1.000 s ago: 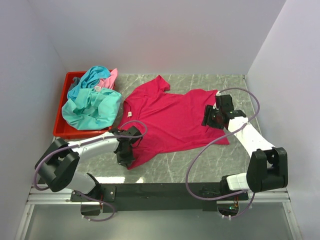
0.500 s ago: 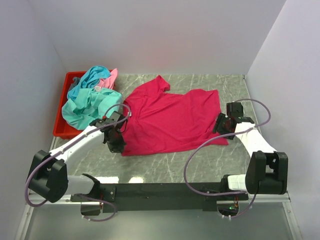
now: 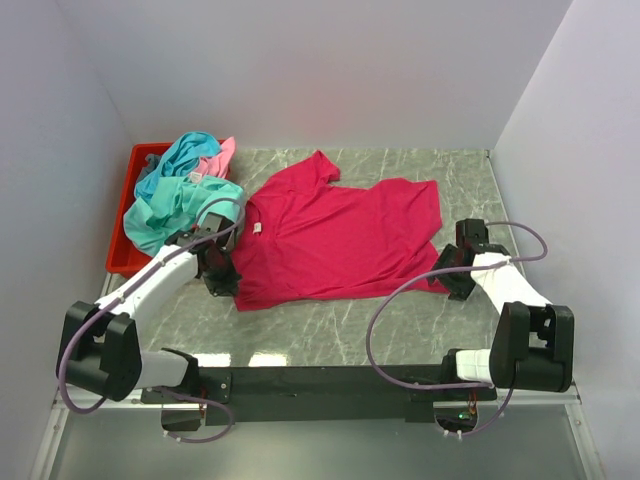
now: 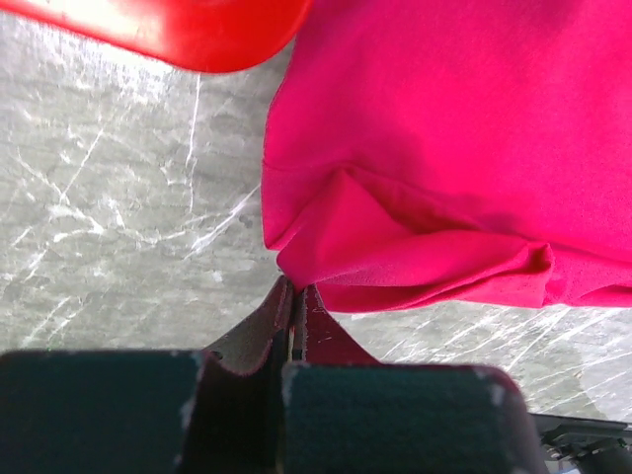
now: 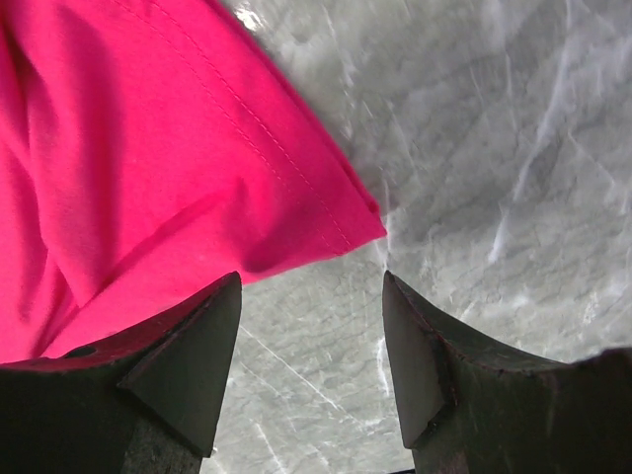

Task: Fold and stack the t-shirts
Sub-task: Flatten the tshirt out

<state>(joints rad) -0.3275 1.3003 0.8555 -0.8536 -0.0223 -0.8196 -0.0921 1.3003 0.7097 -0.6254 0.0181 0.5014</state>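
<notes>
The magenta-red tee (image 3: 340, 240) lay spread but creased mid-table, long axis L-R: collar left by the red bin (image 3: 118, 262), hem right. Its near-left edge was pinched in the left gripper (image 4: 293, 296). At the near-right hem corner the right gripper (image 5: 309, 279) stood w/ fingers apart. Grey marble table (image 3: 400, 320), white walls (image 3: 300, 70).

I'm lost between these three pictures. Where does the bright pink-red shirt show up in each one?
Top external: the magenta t-shirt lies spread out mid-table.
Left wrist: the t-shirt fills the upper right, its corner pinched in the left end effector.
Right wrist: the t-shirt is upper left, its hem corner just above the open right end effector.
Shared landmark: the grey marble table.
</notes>
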